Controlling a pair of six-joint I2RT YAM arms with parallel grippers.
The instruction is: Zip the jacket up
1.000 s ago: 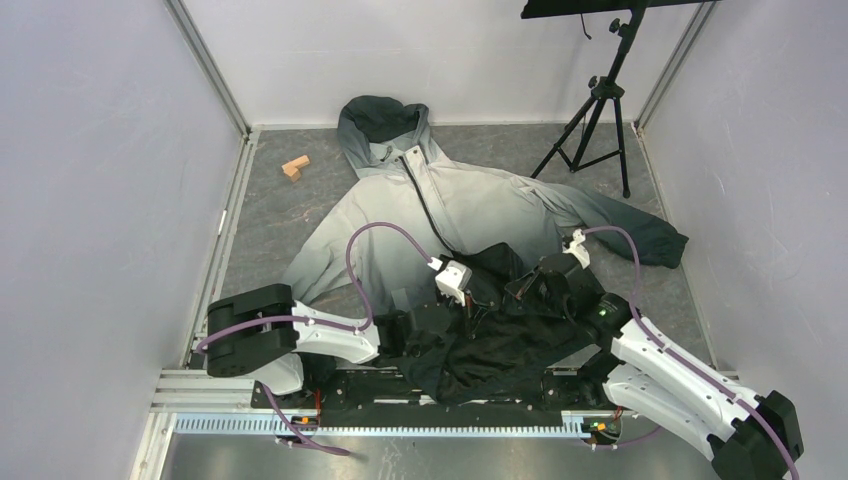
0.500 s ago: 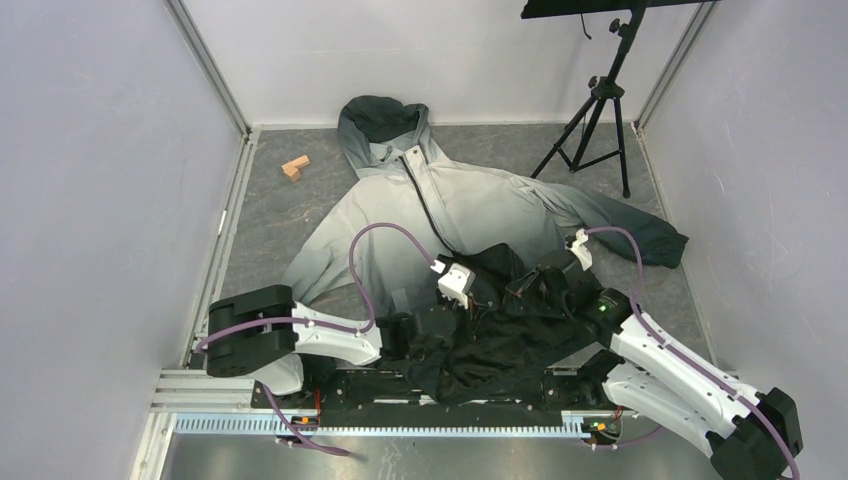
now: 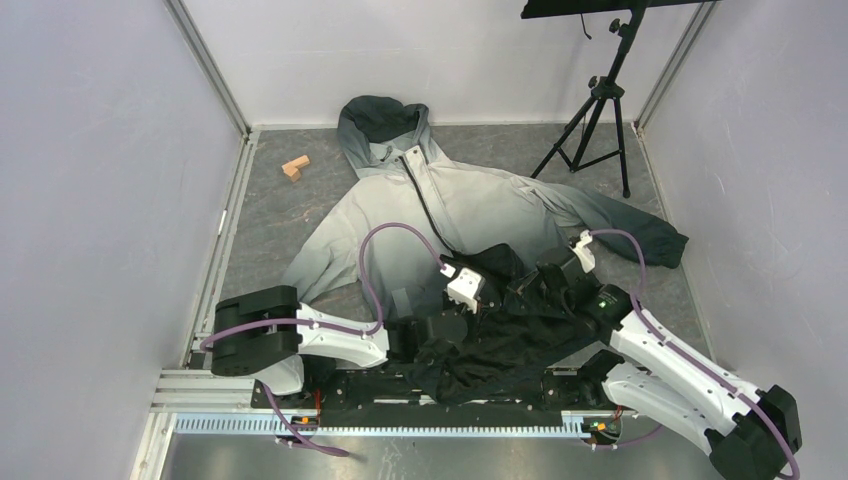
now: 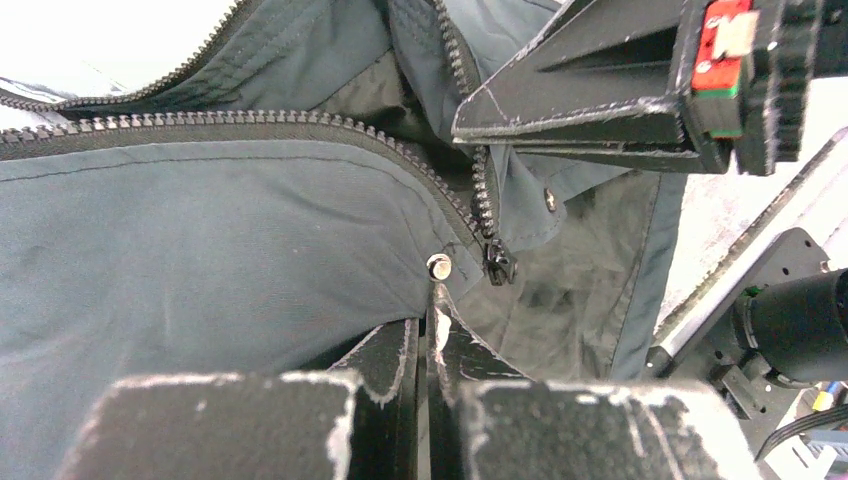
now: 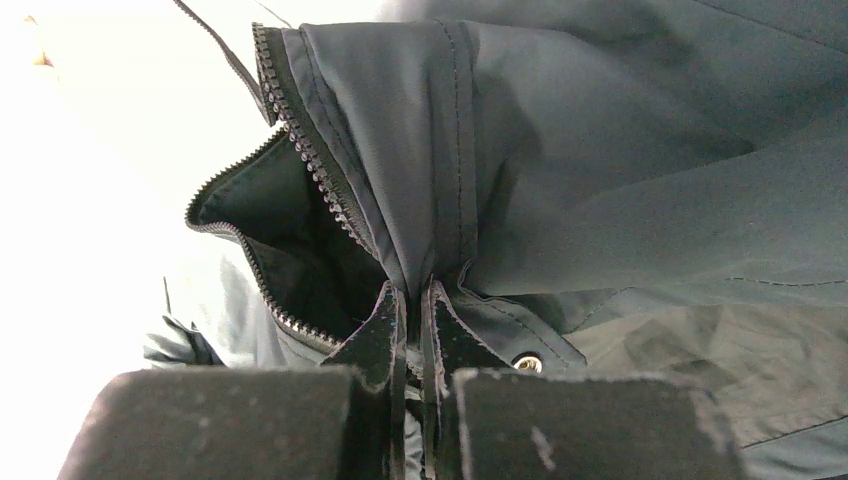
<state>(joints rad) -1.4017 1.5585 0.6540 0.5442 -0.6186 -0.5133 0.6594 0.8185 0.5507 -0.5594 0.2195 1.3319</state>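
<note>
- The jacket lies on the counter, hood toward the far wall, dark hem bunched by the arm bases. The zipper slider is at the hem, with the teeth apart there.
- Left gripper: jaws clamped on the hem edge just under a snap.
- Right gripper: jaws clamped on a fold of the other front edge.
- Over the last second the left gripper has drifted toward the right one, bringing the edges nearer. Likely lining up to engage the slider.
- Grey counter, white walls; wooden block and tripod at the far side.

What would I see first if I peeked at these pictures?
A big grey jacket lies spread on the table, its dark hood at the far end. At the near end, the left gripper and the right gripper each pinch its dark cloth beside the open zipper. A black tripod stands at the far right.
</note>
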